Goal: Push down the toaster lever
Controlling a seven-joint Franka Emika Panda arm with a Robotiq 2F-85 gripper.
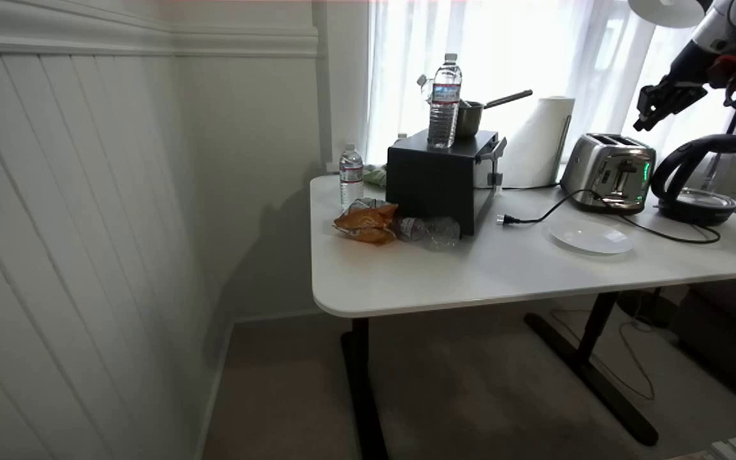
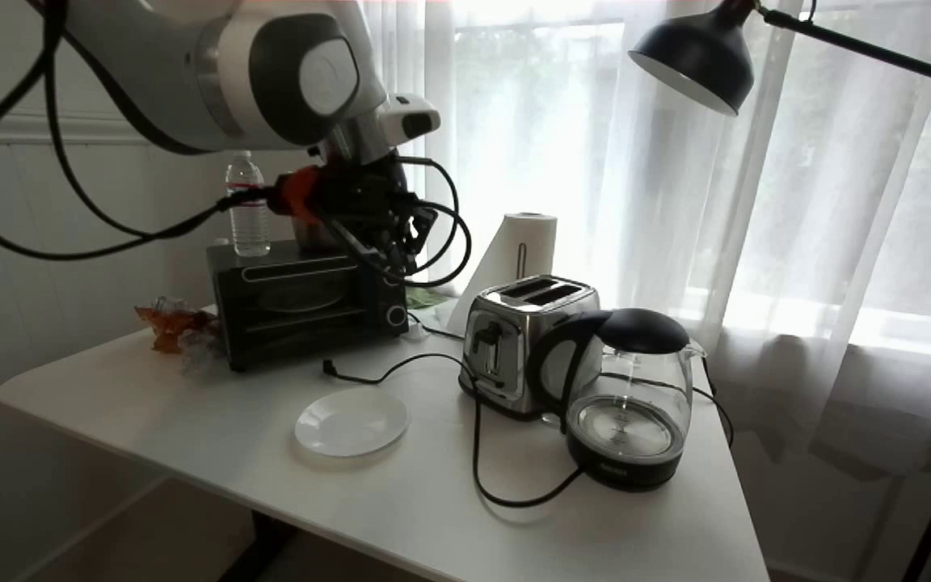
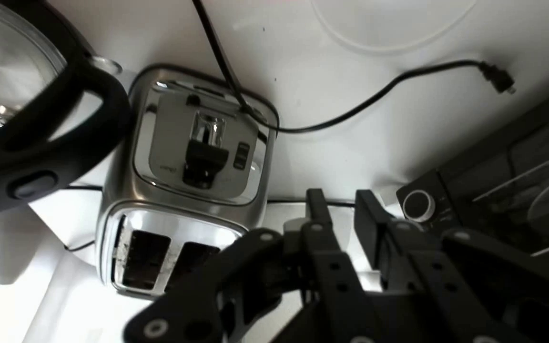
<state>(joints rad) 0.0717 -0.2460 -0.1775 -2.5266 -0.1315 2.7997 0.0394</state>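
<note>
In both exterior views the silver toaster [image 1: 605, 172] stands on the white desk [image 1: 432, 275], just beside the glass kettle [image 2: 627, 404]. The wrist view, looking down on it, gives the clearest sight of the black lever [image 3: 206, 159], near the slotted end of its track, and picks out a strip of dark buttons [image 3: 241, 156] next to it. A green glow [image 1: 646, 171] on the toaster's front shows only in an exterior view. There the black appliance [image 1: 429, 185] presents a plain side and carries a pot [image 1: 469, 119] with a long handle; its glass door [image 2: 304, 299] and knobs [image 2: 396, 316] show in an exterior view where the arm [image 2: 215, 77] reaches across from the upper left, then angles down. The claw [image 3: 340, 197] is tilted and apart from the toaster, which lies to its left in the wrist view. It is released, its fingers [image 3: 320, 209] parted by a narrow gap.
</note>
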